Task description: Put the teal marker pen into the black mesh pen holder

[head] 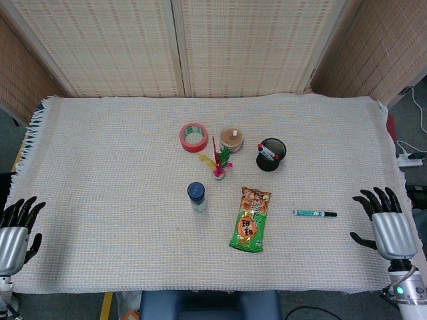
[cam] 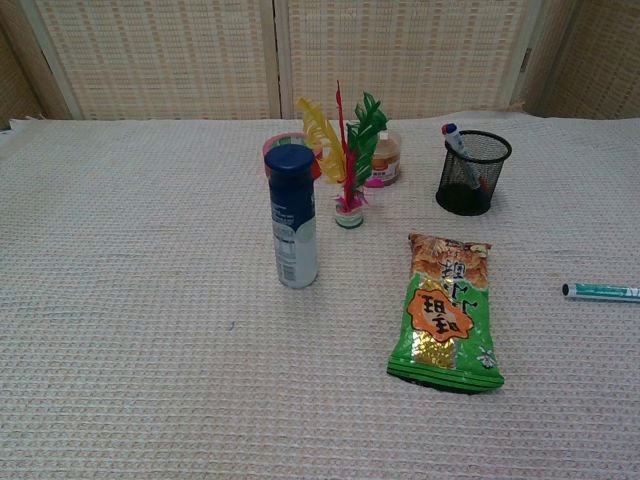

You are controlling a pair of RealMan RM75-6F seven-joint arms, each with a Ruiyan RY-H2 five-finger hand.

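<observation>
The teal marker pen (head: 314,213) lies flat on the cloth at the right, also visible at the right edge of the chest view as the teal marker pen (cam: 603,291). The black mesh pen holder (head: 271,154) stands upright behind it with another pen inside; the chest view shows the holder (cam: 472,172) at the back right. My right hand (head: 387,223) hovers above the table's right edge, fingers spread, empty, a short way right of the marker. My left hand (head: 17,227) hovers above the far left edge, fingers apart, empty. Neither hand shows in the chest view.
A green snack bag (head: 251,219), a blue-capped bottle (head: 196,197), a feathered shuttlecock (head: 219,163), a red tape roll (head: 193,137) and a small round jar (head: 231,139) sit mid-table. A woven cloth (head: 100,173) covers the table.
</observation>
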